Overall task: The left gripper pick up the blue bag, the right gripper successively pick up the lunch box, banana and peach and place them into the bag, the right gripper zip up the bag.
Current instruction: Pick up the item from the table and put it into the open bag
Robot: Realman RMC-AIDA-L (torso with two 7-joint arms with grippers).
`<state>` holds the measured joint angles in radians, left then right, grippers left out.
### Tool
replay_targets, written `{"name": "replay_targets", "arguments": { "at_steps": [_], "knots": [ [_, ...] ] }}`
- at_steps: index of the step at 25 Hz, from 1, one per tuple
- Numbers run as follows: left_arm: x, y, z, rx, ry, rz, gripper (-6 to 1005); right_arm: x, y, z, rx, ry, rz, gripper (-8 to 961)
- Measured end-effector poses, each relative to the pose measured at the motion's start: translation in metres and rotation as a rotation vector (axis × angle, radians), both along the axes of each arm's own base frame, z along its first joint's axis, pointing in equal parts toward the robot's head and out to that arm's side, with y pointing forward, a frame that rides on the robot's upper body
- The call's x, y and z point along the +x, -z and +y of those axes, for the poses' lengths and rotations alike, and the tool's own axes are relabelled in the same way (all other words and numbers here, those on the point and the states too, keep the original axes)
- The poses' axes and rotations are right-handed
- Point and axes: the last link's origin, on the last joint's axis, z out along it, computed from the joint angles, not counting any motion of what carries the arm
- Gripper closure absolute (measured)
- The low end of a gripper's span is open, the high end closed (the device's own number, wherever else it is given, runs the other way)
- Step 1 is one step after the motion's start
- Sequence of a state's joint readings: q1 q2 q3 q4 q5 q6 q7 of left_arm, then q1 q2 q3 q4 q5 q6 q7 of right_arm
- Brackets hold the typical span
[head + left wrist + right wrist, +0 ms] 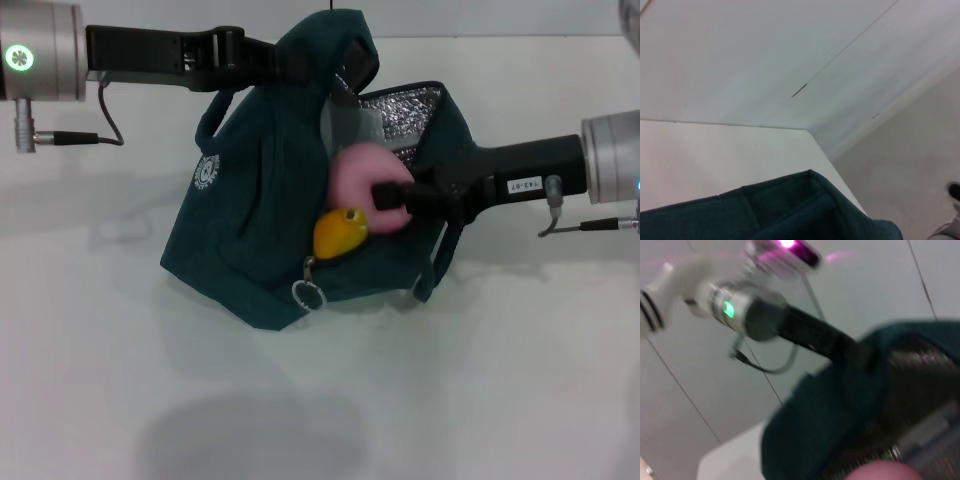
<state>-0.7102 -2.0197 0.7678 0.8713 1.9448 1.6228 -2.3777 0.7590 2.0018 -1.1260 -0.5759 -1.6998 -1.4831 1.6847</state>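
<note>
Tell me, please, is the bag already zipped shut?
No, the bag gapes open, its silver lining showing while the right gripper is shut against the peach at its mouth.

Left gripper [285, 62] fingertips buried in bag [250, 230] fabric; lunch box partly seen in the bag; peach [362, 185] partly behind right gripper [392, 197].

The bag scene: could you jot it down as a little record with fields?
bag: blue bag, mouth open, silver lining showing
left tool: holds the bag's top edge up
right tool: at the bag's mouth, shut against the peach
other item: rounded yellow object at the opening, beside the peach
zip: ring pull hanging, bag not zipped
surface: white table
</note>
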Motion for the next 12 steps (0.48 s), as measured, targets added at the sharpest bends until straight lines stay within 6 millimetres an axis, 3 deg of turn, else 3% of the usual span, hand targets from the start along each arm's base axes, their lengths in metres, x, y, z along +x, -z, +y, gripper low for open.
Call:
{"name": "replay_targets", "arguments": {
  "at_steps": [4,12],
  "knots": [
    [0.0006,0.0015,-0.0005,-0.003,0.000,-0.002,944,0.0040,0.0063,0.0032,-0.018,0.044,-0.067,885],
    [-0.0035,0.0018,-0.0027,-0.005,-0.012,-0.005,944,-0.0011,0.0033,0.0065,0.012,0.056,-0.022,867]
  ]
}}
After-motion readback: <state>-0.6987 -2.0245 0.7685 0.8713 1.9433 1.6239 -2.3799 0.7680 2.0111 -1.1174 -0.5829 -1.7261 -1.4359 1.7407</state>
